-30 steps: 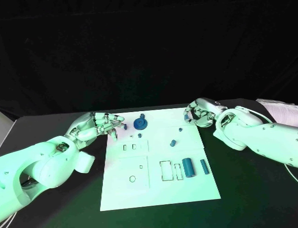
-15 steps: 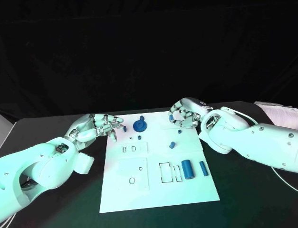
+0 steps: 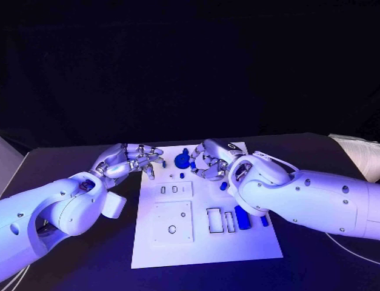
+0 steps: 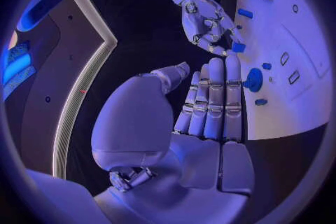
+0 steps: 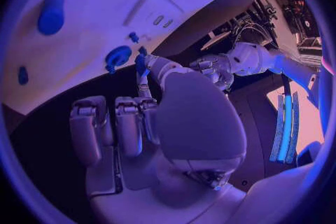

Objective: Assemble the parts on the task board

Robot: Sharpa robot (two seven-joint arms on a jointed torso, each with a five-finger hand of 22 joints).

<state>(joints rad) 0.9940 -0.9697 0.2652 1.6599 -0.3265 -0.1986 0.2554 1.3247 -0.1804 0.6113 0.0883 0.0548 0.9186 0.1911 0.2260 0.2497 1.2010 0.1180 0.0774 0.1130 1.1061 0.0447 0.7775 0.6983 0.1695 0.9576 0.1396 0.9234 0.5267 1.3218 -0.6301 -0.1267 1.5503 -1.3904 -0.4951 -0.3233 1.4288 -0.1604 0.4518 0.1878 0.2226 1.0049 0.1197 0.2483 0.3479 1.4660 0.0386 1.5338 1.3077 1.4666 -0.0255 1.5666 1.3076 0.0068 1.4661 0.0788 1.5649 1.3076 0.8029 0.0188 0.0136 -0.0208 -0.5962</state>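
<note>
Over the white task board [image 3: 203, 242], the right hand [image 3: 209, 160] pinches a small blue part [image 4: 238, 47]. Beside the board's edge, the left hand [image 3: 133, 159] holds nothing, fingers partly curled.

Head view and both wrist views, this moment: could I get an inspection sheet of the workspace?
Surface: black table, with the white task board lying flat in the middle.
Job's things: round blue part at the board's far end; blue cylinder and a shorter blue bar lying near the right edge; small blue peg mid-board.
Clutter: nothing seen.
Hands: left hand at the board's far left corner, holding nothing; right hand over the far end, pinching a small blue part.
Cables: thin pale cable below the right arm.
Surroundings: black drape behind; white bundle at the table's right.
</note>
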